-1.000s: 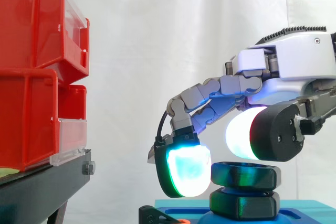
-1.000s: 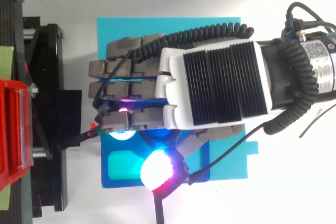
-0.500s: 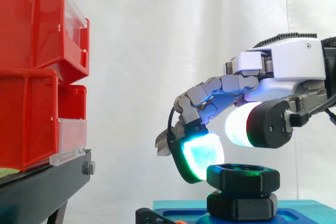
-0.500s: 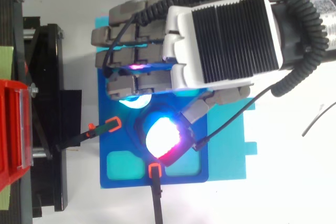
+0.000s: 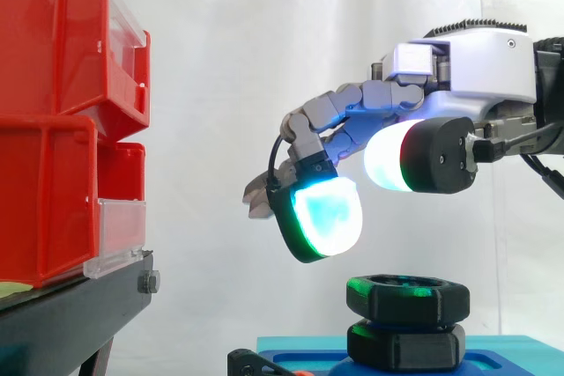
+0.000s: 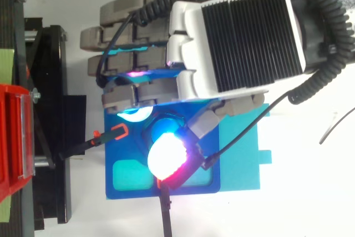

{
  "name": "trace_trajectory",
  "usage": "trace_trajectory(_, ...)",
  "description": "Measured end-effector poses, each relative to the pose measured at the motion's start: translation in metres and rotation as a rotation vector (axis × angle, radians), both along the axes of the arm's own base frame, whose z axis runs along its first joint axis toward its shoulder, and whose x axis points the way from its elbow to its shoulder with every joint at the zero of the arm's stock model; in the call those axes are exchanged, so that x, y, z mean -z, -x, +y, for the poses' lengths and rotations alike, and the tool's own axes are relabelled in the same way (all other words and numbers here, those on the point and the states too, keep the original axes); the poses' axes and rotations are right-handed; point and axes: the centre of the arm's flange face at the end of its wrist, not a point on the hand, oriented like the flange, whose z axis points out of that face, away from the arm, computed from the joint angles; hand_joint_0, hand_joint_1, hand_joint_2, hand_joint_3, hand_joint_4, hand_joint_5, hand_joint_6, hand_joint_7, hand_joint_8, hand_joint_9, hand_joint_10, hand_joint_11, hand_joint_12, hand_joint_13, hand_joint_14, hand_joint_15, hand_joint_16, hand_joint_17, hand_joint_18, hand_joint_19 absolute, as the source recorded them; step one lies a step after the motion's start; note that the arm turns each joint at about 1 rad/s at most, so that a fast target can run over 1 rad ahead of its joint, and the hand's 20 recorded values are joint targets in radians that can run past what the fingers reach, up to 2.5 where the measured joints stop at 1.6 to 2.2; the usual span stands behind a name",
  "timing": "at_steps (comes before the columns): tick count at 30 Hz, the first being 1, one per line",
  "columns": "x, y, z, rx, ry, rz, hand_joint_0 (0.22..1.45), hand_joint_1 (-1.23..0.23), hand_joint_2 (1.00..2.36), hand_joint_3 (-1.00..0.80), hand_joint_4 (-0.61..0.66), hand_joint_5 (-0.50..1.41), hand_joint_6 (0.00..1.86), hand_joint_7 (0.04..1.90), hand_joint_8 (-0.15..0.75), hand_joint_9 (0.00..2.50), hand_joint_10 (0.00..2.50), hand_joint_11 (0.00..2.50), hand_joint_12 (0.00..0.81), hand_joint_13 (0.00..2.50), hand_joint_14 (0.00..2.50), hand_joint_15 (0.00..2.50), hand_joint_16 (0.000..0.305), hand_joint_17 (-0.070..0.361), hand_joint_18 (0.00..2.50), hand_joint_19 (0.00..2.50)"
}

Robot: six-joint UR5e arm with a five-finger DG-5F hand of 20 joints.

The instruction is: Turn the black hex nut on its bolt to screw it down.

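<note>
My hand (image 5: 458, 68) was white and grey with a black ribbed back; its pads (image 5: 328, 215) glowed cyan-green, white and red. The hex nut (image 5: 407, 297) was black, the plate (image 6: 128, 149) dark blue, the sheet (image 6: 244, 159) cyan, the bins (image 5: 53, 121) red.

We see open air between the curled fingertips (image 5: 328, 216) of the hand (image 5: 467, 77) and the black hex nut (image 5: 407, 298) beneath, leaving a straight way down. To the left, the red bins (image 5: 62, 121) and the black stand (image 5: 70, 314) wall off that side, well apart from the nut.
</note>
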Motion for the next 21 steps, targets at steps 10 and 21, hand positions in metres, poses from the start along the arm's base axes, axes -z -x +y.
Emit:
trace_trajectory(10,-0.003,-0.009,0.036,0.026,-0.006,-0.027,0.51,-0.27,1.00,-0.50,0.16,-0.02,0.50,1.17,0.207,0.68,0.00,0.00,0.334,0.53,0.00,0.00,0.042,0.095,0.38,0.31)
trace_trajectory(21,0.002,-0.009,0.071,0.039,-0.005,0.018,0.51,-0.27,1.00,-0.50,0.14,-0.02,0.51,1.20,0.211,0.67,0.00,0.00,0.337,0.51,0.00,0.00,0.043,0.096,0.36,0.31)
